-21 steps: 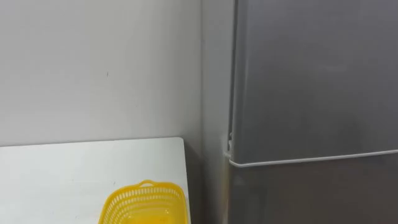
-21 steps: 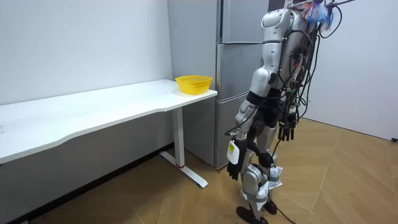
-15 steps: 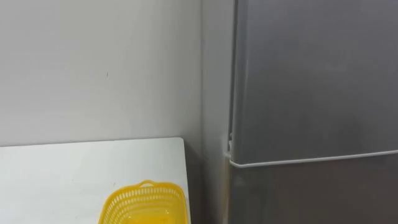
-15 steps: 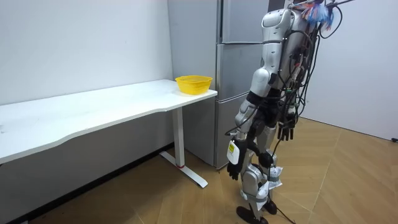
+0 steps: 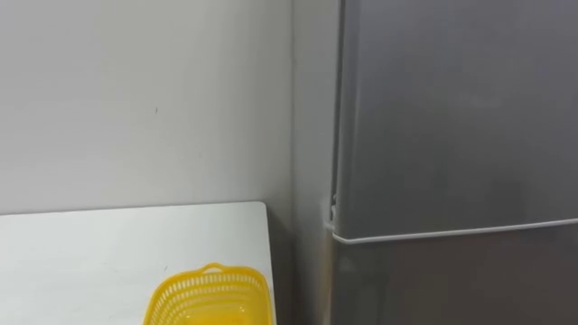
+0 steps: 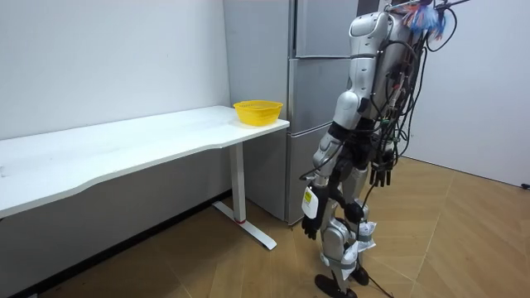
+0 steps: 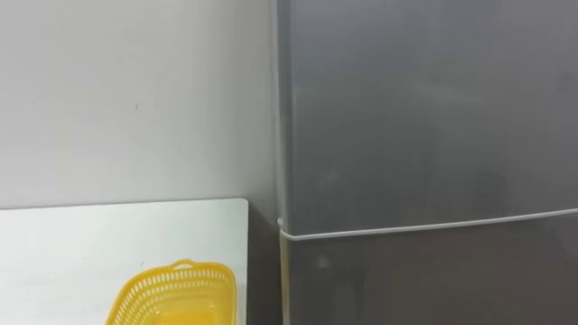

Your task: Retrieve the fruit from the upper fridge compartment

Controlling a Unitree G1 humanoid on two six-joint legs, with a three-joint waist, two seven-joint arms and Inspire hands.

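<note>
A grey fridge (image 6: pixel 311 91) stands right in front of me, both doors shut. Its upper door (image 5: pixel 452 117) takes up the right of the eye views, and a pale seam separates it from the lower door (image 5: pixel 452 284). In the room view I stand upright facing it. My left hand (image 6: pixel 309 225) hangs low at my side, fingers relaxed and holding nothing. My right hand (image 6: pixel 381 175) hangs by my hip, likewise relaxed and empty.
A yellow mesh basket (image 5: pixel 209 296) sits at the near corner of a long white table (image 5: pixel 90 253) to the left of the fridge, against a pale wall. Wooden floor (image 6: pixel 447 248) lies open behind me.
</note>
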